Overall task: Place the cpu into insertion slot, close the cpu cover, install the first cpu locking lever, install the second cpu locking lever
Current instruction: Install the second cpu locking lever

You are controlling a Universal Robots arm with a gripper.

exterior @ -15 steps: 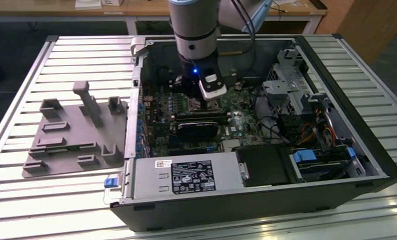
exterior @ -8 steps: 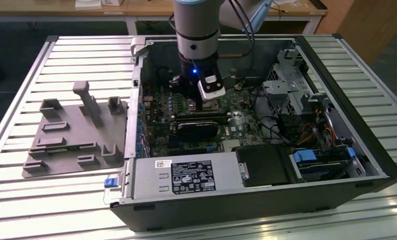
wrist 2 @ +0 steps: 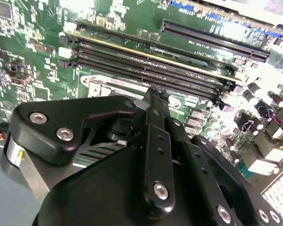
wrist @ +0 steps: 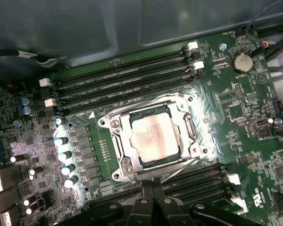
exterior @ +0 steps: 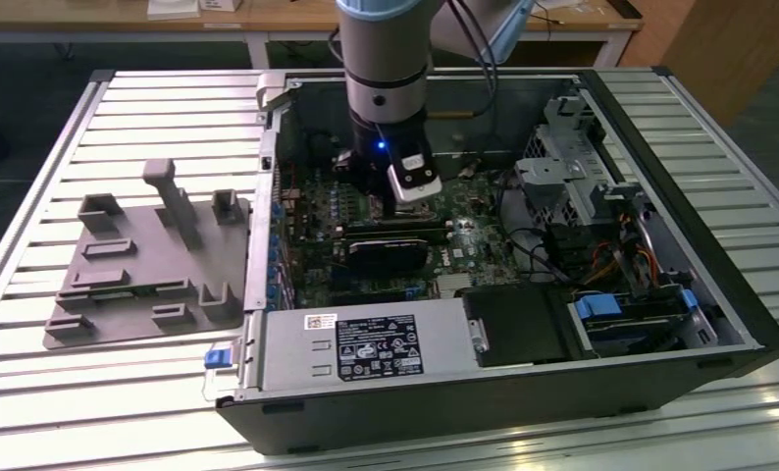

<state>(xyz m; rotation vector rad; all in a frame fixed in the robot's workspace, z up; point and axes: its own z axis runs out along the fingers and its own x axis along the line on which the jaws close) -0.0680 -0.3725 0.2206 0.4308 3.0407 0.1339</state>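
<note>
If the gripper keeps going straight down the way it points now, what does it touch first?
Most likely the cpu cover closed over the cpu, or its near edge; the gripper hangs just beside the socket, so depth is uncertain.

In the exterior view the arm (exterior: pixel 387 59) is cut off at 12 o'clock, and its wrist hides the insertion slot. The gripper (wrist: pixel 153 200) is cut off at 6 o'clock in the first wrist view; its fingertips meet, with nothing between them. In the second wrist view its black body covers the board (wrist 2: pixel 33 42) from centre to 6 o'clock. Locking levers beside the cpu cover (wrist: pixel 155 141) are too faint to place.
</note>
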